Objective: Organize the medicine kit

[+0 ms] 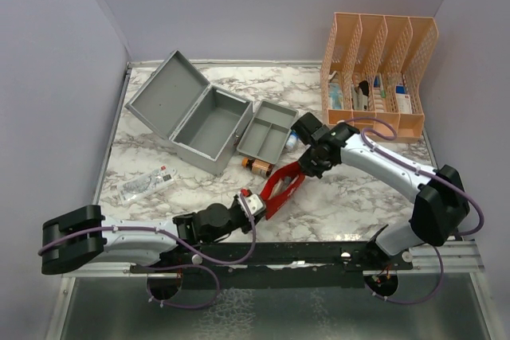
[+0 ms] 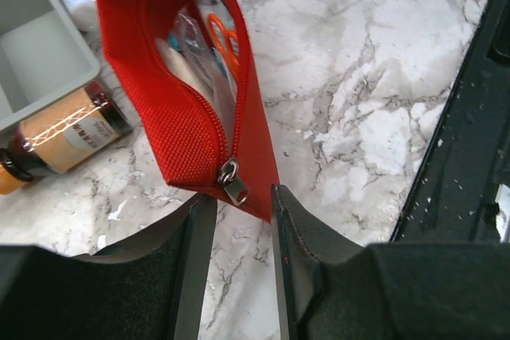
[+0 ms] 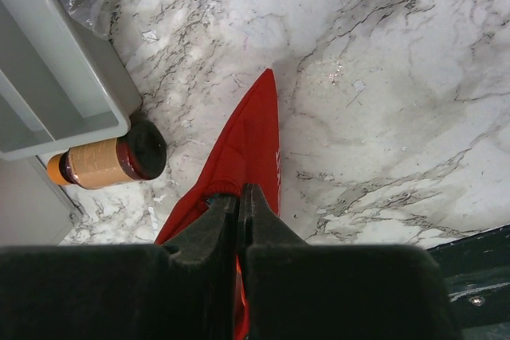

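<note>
Red pouch (image 3: 253, 137) tip hidden in R hand (image 3: 239, 194)

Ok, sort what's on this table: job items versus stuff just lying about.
Job: grey metal hinged case; grey divided tray; amber labelled bottle; red fabric zip pouch.
Probably just lying about: peach slotted desk organizer; clear flat packet.

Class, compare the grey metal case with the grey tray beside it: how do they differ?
The case is larger and deeper than the tray. The case has a hinged lid, standing open; the tray has none. The tray is divided into compartments; the case is undivided. Both are grey and rectangular.
</note>
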### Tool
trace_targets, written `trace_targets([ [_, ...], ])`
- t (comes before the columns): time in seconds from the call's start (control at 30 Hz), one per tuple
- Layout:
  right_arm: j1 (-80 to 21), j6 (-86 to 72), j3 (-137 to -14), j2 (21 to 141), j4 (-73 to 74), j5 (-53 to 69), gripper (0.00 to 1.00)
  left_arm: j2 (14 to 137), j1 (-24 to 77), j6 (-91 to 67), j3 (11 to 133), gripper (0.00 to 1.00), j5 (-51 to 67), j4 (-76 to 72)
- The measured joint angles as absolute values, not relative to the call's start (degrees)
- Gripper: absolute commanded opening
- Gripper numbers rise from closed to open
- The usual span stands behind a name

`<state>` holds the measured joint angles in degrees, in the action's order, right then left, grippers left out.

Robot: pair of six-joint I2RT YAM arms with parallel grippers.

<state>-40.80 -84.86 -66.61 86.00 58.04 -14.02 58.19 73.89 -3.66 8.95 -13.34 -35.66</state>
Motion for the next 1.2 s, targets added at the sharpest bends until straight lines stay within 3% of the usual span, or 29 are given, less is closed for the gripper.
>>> trace_targets([
  [0.6, -40.8, -85.6, -59.9, 81.7, 53.8, -11.9, 0.01, 59.6, 73.9, -7.6, 4.6, 0.49, -16.1, -45.4],
  [0.8, -40.8, -85.9, -58.6, 80.8, 52.7, -11.1, 0.01, 64.1, 73.9, -8.0, 4.1, 0.41, -16.2, -48.6],
  [1.03, -40.8, -85.9, -58.5, 80.8, 52.2, -11.0, 0.01, 65.7, 73.9, -6.8, 4.1, 0.42, -16.1, -52.5],
  [1.2, -40.8, -85.9, -58.4, 80.8, 52.1, -10.9, 0.01, 66.7, 73.9, -5.7, 4.1, 0.12, -15.9, -54.4],
])
